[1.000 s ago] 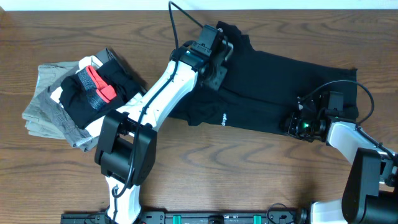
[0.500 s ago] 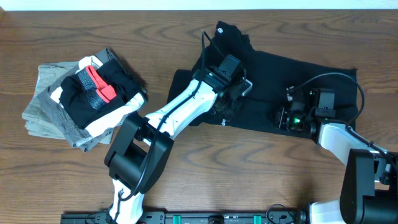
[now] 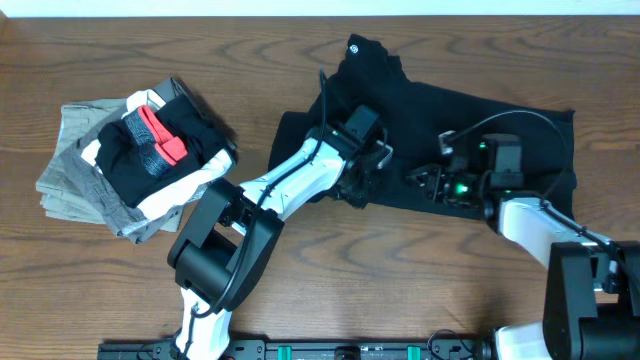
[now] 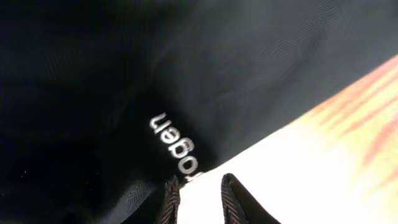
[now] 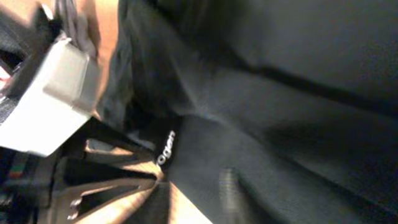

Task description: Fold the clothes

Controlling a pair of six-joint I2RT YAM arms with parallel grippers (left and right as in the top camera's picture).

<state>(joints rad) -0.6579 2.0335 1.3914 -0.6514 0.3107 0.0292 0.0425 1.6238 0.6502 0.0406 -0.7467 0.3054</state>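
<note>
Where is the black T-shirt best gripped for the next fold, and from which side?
Probably its near edge beside the white logo, coming low from the bare wood side: the black T-shirt lies flat on the table there, so one finger must slide beneath.

The shirt (image 3: 430,110) is soft black cloth, matt, with a fine knit grain that shows close up in the left wrist view, and its logo (image 4: 176,148) is a flat white print. The table (image 3: 400,270) is brown wood with bold grain and a light sheen. The arm (image 3: 290,180) has smooth, slightly glossy white plastic shells with matt black parts, and the pile (image 3: 75,170) is gray, white and black cloth.
</note>
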